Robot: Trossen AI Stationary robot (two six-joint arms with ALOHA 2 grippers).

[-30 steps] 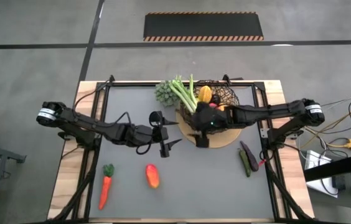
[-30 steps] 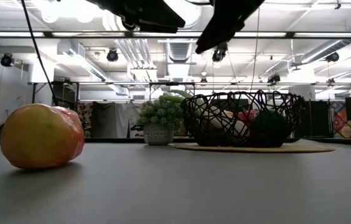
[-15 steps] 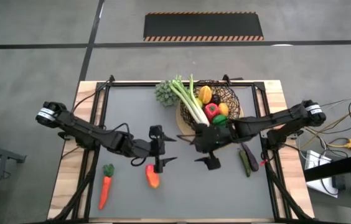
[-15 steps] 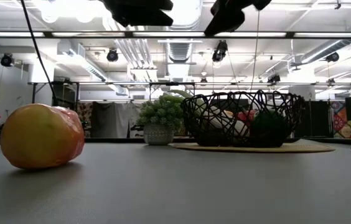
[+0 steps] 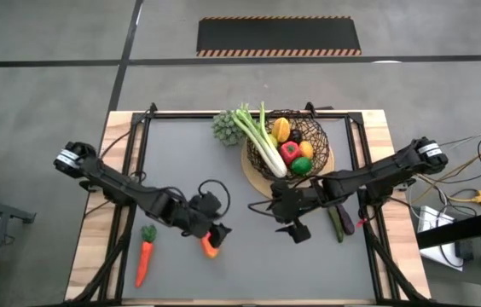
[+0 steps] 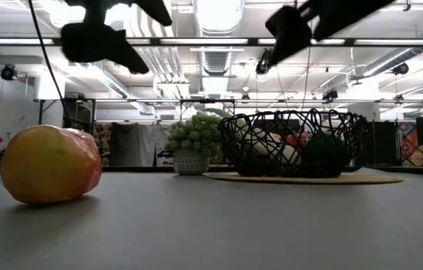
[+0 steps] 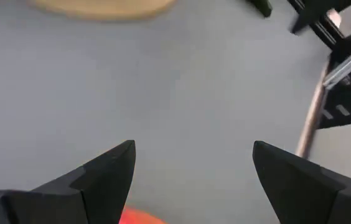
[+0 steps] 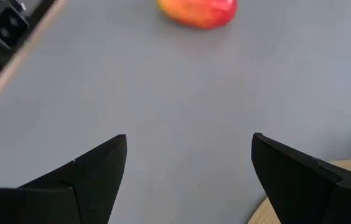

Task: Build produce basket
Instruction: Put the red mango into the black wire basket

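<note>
The dark wire basket stands on a tan mat at the table's far right and holds a leek, red, yellow, orange and green pieces. A red-orange fruit lies on the table near the front; it shows large in the low view. A carrot lies to its left. Dark purple and green pieces lie at the right. My left gripper hovers open well above the table near the red-orange fruit. My right gripper hovers open over bare table in front of the basket.
A small potted green plant stands left of the basket at the far edge. Black frame rails run along both table sides. Bare grey tabletop lies between the two grippers and along the front.
My left gripper has moved toward the near edge and down toward the red-orange fruit, rolling its wrist on the way. My right gripper has swung off the basket toward the near edge and sunk a little. Both stay open; no produce has moved.
</note>
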